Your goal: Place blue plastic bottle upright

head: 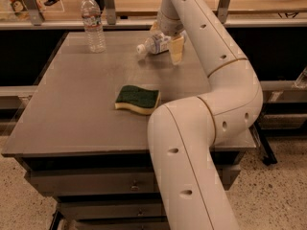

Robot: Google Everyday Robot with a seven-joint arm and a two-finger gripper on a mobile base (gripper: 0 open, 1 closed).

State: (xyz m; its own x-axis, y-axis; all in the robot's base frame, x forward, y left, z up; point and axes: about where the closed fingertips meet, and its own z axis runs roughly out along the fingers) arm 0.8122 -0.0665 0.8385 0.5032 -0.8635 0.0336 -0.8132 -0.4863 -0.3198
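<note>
The blue plastic bottle (pixel 152 45) lies on its side at the far middle of the grey table (pixel 76 109), with its white cap pointing left. My gripper (pixel 166 47) reaches down over it from above. One yellowish finger (pixel 176 49) stands at the bottle's near right side and the other shows behind it, so the jaws straddle the bottle and look open. The bottle's right end shows a little past the near finger.
A clear bottle with a narrow red-and-white label (pixel 93 23) stands upright at the table's far left. A green-and-yellow sponge (pixel 138 99) lies mid-table. My white arm (pixel 211 109) arcs over the table's right side. A shelf rail runs behind the table.
</note>
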